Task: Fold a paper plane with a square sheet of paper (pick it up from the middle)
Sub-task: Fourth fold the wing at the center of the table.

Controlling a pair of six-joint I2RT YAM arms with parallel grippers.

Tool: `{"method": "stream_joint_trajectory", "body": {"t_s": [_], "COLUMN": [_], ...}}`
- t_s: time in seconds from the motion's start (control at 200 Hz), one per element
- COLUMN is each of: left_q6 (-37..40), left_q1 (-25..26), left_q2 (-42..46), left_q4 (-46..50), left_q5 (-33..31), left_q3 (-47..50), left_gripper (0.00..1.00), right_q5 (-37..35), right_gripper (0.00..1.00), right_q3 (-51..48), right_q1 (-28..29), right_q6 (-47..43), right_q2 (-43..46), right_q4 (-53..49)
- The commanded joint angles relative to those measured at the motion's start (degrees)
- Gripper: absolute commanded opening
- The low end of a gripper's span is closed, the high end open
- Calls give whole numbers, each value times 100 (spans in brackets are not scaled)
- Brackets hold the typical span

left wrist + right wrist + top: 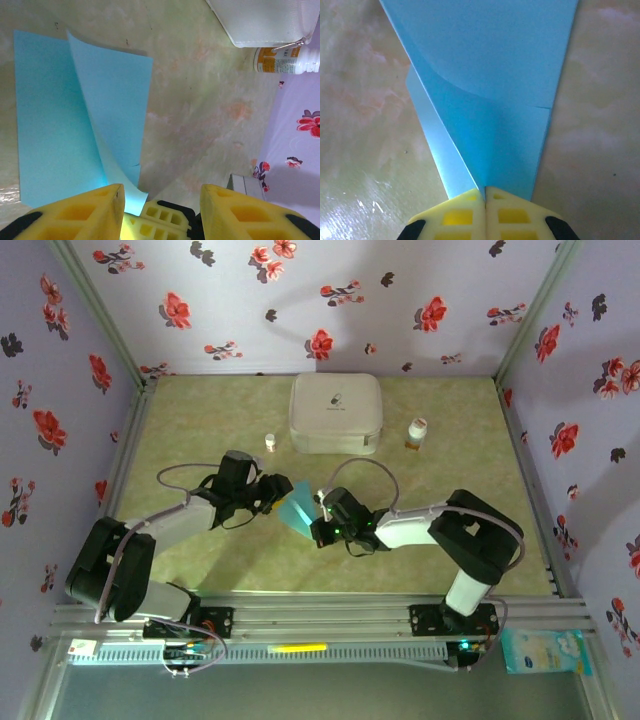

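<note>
While the sheet of paper point(297, 508) lies part-folded at mid-table betw. the two arms, one flap curls up off the flat half. The right gripper point(485, 192) is clamped shut on its creased edge; the left gripper point(161, 191) stands part open w/ nothing betw. its fingers. Risk: flap looks springy, so an off-line left close or a right tug could skew or tear the fold. White case point(335, 412) sits well behind.

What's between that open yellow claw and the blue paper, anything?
Nothing visible does. The square sheet of paper has a raised flap reaching down to the right gripper, which is pinched shut on it.
</note>
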State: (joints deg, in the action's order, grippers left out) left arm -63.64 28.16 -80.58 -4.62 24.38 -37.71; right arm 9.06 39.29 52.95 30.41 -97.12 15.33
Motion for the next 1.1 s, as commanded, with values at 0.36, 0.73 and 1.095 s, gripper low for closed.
{"method": "stream_joint_trajectory", "body": {"t_s": [0.36, 0.73, 1.095], "left_q6": [122, 251, 297], "left_q1": [-72, -75, -67], "left_q2": [128, -441, -1418], "left_q4": [19, -223, -666], "left_q5": [-49, 91, 324], "left_q3": [170, 142, -129], "left_gripper": [37, 9, 3], "right_q5": [651, 680, 656], "right_gripper": [0, 0, 0], "right_q3": [-412, -729, -721], "right_q1": [-333, -417, -430], "right_q6": [1211, 1474, 1462], "right_q2": [-136, -132, -146], "right_q4": [949, 1476, 1436]}}
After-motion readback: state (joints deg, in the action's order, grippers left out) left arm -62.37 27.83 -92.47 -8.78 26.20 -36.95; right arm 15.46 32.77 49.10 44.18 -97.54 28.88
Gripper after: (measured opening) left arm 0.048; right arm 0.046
